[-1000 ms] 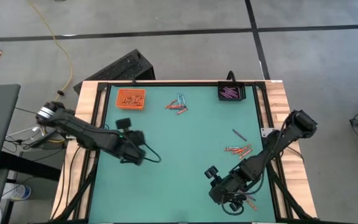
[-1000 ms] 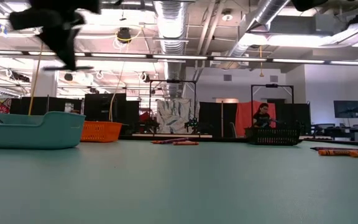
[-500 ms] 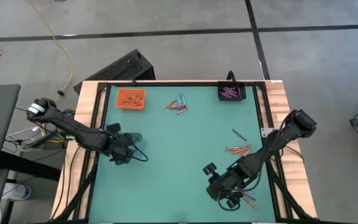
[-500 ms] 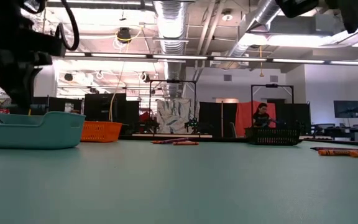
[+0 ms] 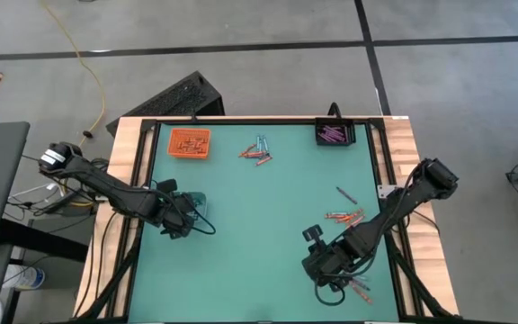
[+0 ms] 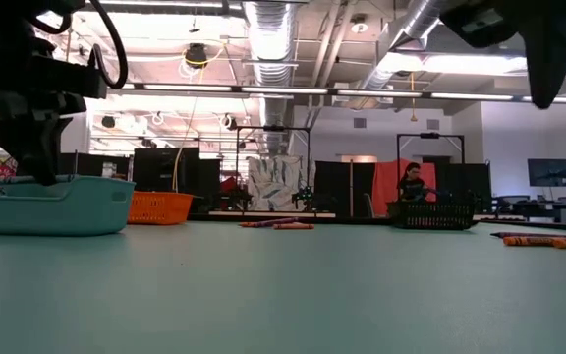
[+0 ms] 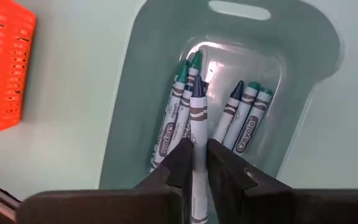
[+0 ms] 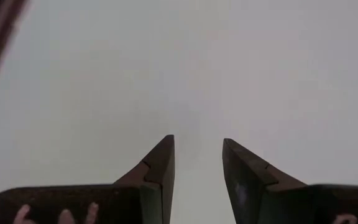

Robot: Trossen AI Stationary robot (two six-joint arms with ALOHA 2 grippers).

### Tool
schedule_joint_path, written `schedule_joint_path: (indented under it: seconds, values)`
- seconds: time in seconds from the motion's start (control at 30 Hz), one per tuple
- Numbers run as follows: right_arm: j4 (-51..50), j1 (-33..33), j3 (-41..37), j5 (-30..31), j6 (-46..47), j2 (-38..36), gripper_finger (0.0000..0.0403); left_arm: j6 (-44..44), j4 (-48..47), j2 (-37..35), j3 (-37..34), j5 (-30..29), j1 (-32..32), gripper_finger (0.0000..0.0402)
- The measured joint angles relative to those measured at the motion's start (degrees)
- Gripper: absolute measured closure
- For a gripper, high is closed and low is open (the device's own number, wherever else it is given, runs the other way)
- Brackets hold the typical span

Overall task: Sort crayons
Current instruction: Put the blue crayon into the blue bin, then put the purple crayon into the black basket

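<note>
A clear teal tray (image 7: 135, 93) at the table's left holds several blue and teal crayons (image 7: 244, 121). My left gripper (image 7: 196, 149) reaches down into that tray (image 5: 195, 199) and is shut on one blue crayon (image 7: 196, 106). In the low view this gripper (image 6: 35, 162) stands just above the tray's rim (image 6: 52, 205). My right gripper (image 8: 197, 155) hovers open over bare green table at the near right (image 5: 326, 270), with nothing between its fingers. More crayons lie loose on the table at the far middle (image 5: 257, 151) and at the right (image 5: 344, 216). My left gripper pinches the blue crayon's paper-wrapped shaft (image 7: 195, 134) between its two fingers. The fingers slant down from above. The crayon runs on past the fingertips, and its pointed end (image 7: 197, 84) reaches out over the other crayons in the tray. Whether it rests on them I cannot tell.
An orange tray (image 5: 190, 142) stands at the far left and a black tray (image 5: 335, 133) with purple crayons at the far right. A single grey crayon (image 5: 346, 193) lies at the right, and a few more (image 5: 360, 286) lie by my right gripper. The table's middle is bare.
My left gripper has come down and toward the table's left edge with the blue crayon, from high above the table into the teal tray, then stayed there. My right gripper has tipped a little in place and stays open.
</note>
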Motion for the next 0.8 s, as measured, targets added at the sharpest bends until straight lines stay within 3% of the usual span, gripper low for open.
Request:
schedule_joint_path:
  seconds: [0.33,0.6,0.8]
  values:
    - [-3.2,-0.2,0.0,0.6,2.9,0.0,0.0275,-1.8,0.4,0.0,0.0,0.9,0.0,0.031]
    - [-8.6,-0.2,0.0,1.0,5.0,0.0,0.0275,-5.4,0.5,0.0,3.4,2.9,-0.5,0.0303]
    - [-12.0,-0.6,-5.5,1.9,7.8,-0.5,0.0275,-3.7,8.6,0.0,8.4,-2.9,-4.5,0.0302]
